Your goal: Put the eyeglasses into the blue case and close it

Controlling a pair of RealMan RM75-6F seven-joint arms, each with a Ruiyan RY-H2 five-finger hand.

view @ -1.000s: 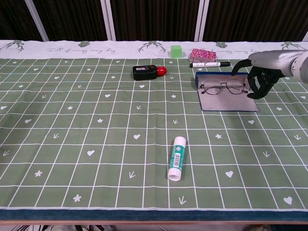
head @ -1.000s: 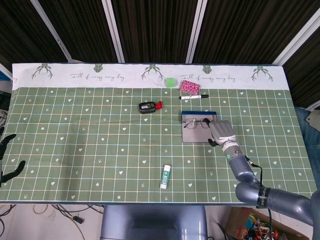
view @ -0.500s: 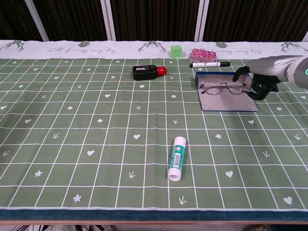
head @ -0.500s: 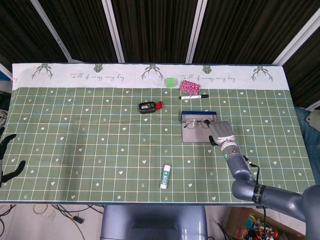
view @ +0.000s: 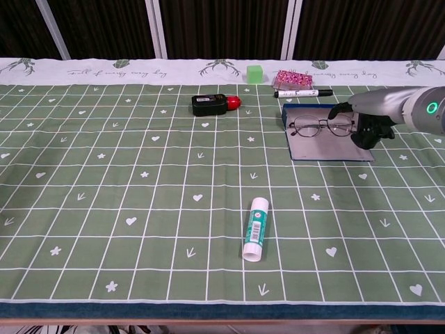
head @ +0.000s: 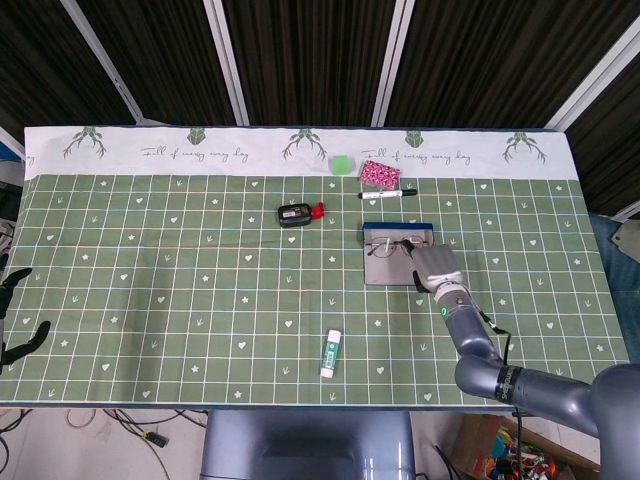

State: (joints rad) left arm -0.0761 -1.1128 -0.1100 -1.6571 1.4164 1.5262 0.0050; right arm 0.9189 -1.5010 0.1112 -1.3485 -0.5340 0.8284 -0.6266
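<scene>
Blue case [view: 327,136] lies open on the mat, and the eyeglasses [view: 321,126] already rest inside it against the raised lid. My right hand [view: 368,125] sits at their right end, fingers curled; I cannot tell if it grips. Closing is left, I judge.

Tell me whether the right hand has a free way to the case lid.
Probably yes: the right hand sits at the right end of the eyeglasses lying in the open blue case, with nothing between it and the lid.
</scene>
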